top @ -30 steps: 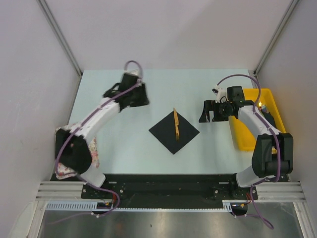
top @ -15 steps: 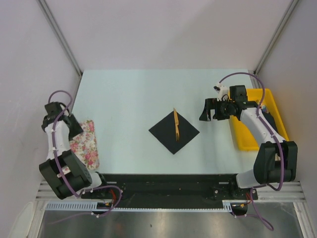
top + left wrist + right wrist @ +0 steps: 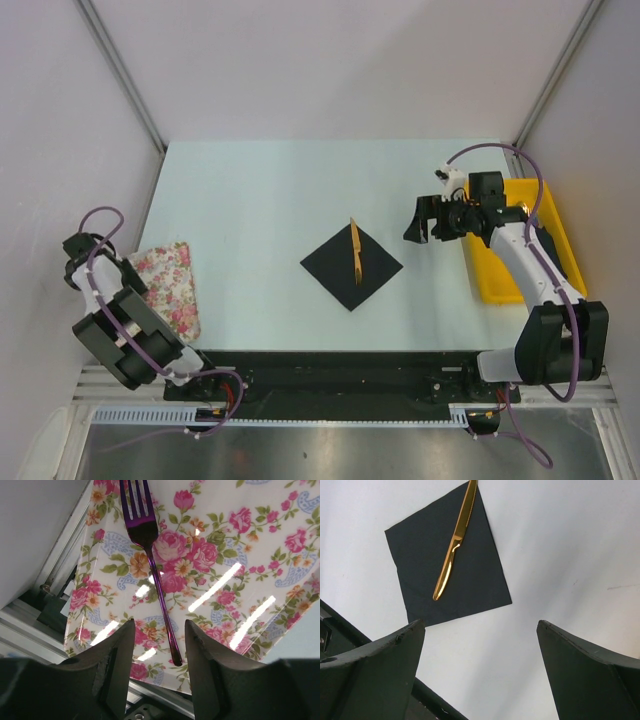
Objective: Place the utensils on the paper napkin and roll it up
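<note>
The black paper napkin (image 3: 351, 265) (image 3: 447, 565) lies flat as a diamond at the table's middle. A gold knife (image 3: 355, 248) (image 3: 455, 540) rests on it, its blade past the far corner. A purple fork (image 3: 150, 555) lies on a glossy floral mat (image 3: 165, 290) (image 3: 240, 555) at the near left. My left gripper (image 3: 160, 630) hangs low over the mat, open, with the tip of the fork's handle showing between its fingers and untouched. My right gripper (image 3: 425, 222) (image 3: 480, 630) stands wide open above bare table, to the right of the napkin, holding nothing.
A yellow bin (image 3: 545, 250) sits at the right edge under the right arm. The left arm (image 3: 110, 320) is folded back against the left wall. The table's metal rail (image 3: 30, 630) runs just beside the floral mat.
The left arm swung from the far left-middle of the table back to the near left edge, over the floral mat and the fork. The right gripper barely shifted.
</note>
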`<move>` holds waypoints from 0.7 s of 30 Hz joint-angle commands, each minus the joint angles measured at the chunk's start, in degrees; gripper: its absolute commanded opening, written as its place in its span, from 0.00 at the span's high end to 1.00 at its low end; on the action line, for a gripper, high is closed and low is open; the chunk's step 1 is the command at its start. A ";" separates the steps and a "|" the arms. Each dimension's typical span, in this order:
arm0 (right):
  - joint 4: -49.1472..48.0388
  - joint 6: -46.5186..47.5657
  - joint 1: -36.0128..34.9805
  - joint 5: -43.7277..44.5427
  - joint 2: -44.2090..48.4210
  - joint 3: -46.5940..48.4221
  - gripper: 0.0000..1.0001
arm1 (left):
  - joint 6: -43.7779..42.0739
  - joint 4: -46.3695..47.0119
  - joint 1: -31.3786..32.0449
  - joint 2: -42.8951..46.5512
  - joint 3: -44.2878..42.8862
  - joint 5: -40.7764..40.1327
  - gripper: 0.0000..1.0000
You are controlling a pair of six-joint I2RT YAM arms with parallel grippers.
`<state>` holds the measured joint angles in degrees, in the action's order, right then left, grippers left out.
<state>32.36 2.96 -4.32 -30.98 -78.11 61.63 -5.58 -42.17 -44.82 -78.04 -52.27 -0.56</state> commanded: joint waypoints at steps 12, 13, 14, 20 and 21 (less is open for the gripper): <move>0.34 -0.76 0.62 -2.06 2.61 1.66 0.00 | -0.22 4.46 -1.76 -10.46 -1.61 0.73 0.60; 0.25 -0.85 0.71 -2.24 2.61 1.66 0.00 | -0.30 4.73 -1.76 -10.81 -1.61 0.65 0.60; 0.25 -0.94 0.80 -2.24 2.43 1.57 0.00 | -0.22 5.08 -1.76 -11.25 -1.52 0.65 0.60; 0.34 -0.94 0.89 -2.68 1.64 2.18 0.00 | -0.22 7.98 -1.76 -12.58 -0.38 -0.15 0.72; 0.42 -0.94 0.89 -2.77 1.64 2.27 0.00 | -0.30 8.77 -1.76 -12.66 -0.11 -0.06 0.72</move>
<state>32.75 2.55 -3.73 -32.40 -76.60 61.63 -5.98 -36.99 -45.93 -90.65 -52.29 -0.32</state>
